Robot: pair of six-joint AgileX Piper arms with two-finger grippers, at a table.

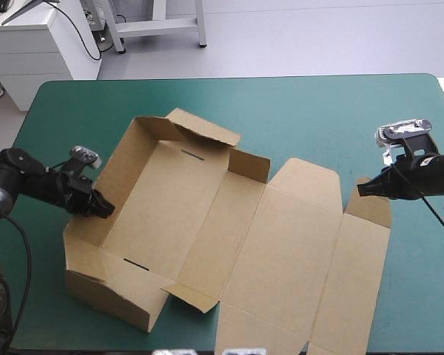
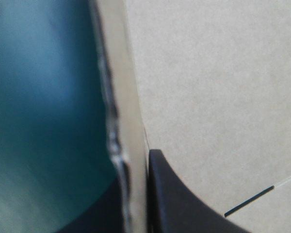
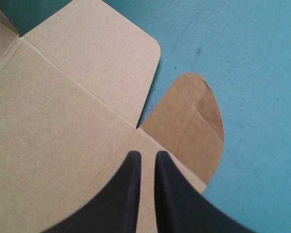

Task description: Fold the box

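Note:
The brown box [image 1: 163, 214] lies half formed: an open tray on the left with raised walls, and the lid [image 1: 303, 244] flat to the right. My left gripper [image 1: 103, 209] is at the tray's left wall. In the left wrist view this gripper [image 2: 136, 167] is shut on the wall's upper edge [image 2: 126, 121], one finger inside the tray and one outside. My right gripper [image 1: 361, 190] hangs over the lid's right side by a rounded, slightly raised flap [image 1: 371, 208]. In the right wrist view its fingers [image 3: 145, 154] stand all but together above the board, the flap [image 3: 189, 126] just ahead.
The teal-green cover [image 1: 318, 118] shows bare beyond the box and along the right edge. The lid's near flaps reach the table's front edge [image 1: 266, 344]. A black slot [image 2: 250, 200] marks the tray floor.

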